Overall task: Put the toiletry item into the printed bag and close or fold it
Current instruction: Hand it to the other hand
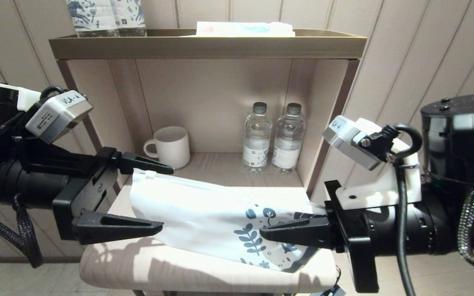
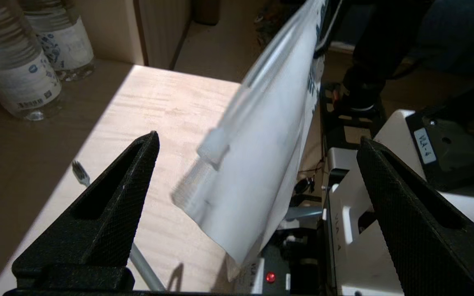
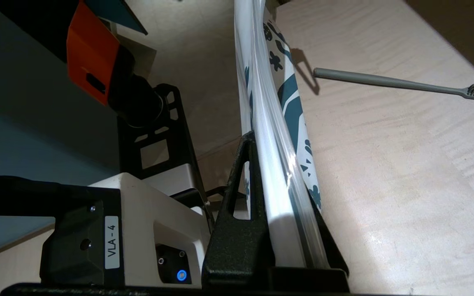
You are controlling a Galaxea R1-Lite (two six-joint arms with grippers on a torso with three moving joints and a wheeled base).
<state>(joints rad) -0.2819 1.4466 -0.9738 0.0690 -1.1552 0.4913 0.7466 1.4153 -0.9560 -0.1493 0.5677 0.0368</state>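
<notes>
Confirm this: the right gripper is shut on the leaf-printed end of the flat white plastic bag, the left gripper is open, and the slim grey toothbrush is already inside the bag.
Not quite. The slim grey toothbrush lies bare on the wooden shelf, outside the flat white leaf-printed plastic bag, as the right wrist view shows. The right gripper is shut on its printed end, and the left gripper is open.

shelf: pale wood | on it: toothbrush, mug, two water bottles

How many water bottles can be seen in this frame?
4. Two stand upright side by side at the back right of the shelf compartment: the left bottle and the right bottle, to the right of the white mug. Two more, cut off by the picture's top edge, stand on the top shelf at the left.
</notes>
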